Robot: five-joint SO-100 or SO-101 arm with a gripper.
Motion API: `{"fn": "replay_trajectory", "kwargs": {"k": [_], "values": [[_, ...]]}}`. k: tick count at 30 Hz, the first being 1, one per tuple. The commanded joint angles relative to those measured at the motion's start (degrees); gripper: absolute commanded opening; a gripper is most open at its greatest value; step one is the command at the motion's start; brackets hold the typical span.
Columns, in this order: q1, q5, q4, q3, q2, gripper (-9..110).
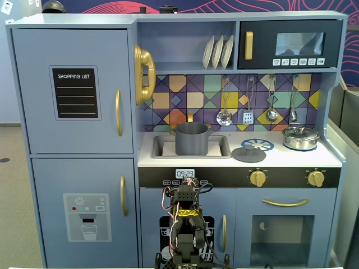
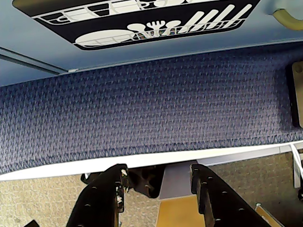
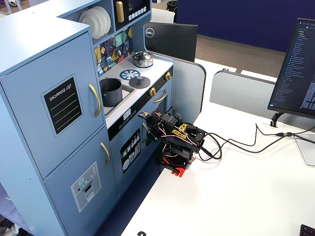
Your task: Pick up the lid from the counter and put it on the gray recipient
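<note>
With the gripper (image 2: 161,182) parted and empty, we raise it toward the lid (image 1: 249,153), well above.

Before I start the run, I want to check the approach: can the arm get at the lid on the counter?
Probably yes. The lid lies uncovered on the counter, right of the gray pot in the sink, nothing on top. The arm sits folded low, its tool open and empty; reach is unproven.
</note>
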State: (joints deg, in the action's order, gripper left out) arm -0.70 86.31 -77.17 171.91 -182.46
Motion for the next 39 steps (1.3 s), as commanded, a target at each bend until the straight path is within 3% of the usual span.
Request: {"fn": "replay_trajectory", "kwargs": {"k": [1,15,20,27,30,35,39], "values": [[3.9,0.7,-10.5,0.1,0.4,1],[2.9,1.0,-9.8,-2.7,0.4,0],[1.8,0.1,-8.0,-22.6,11.9,0],[6.3,7.6,-5.0,-53.8,25.6,0],[11.4,10.9,6.8,-55.6,25.0,0],[22.1,8.7,47.8,-44.5,22.0,0],[25.8,6.5,61.8,-37.3,22.2,3]]}}
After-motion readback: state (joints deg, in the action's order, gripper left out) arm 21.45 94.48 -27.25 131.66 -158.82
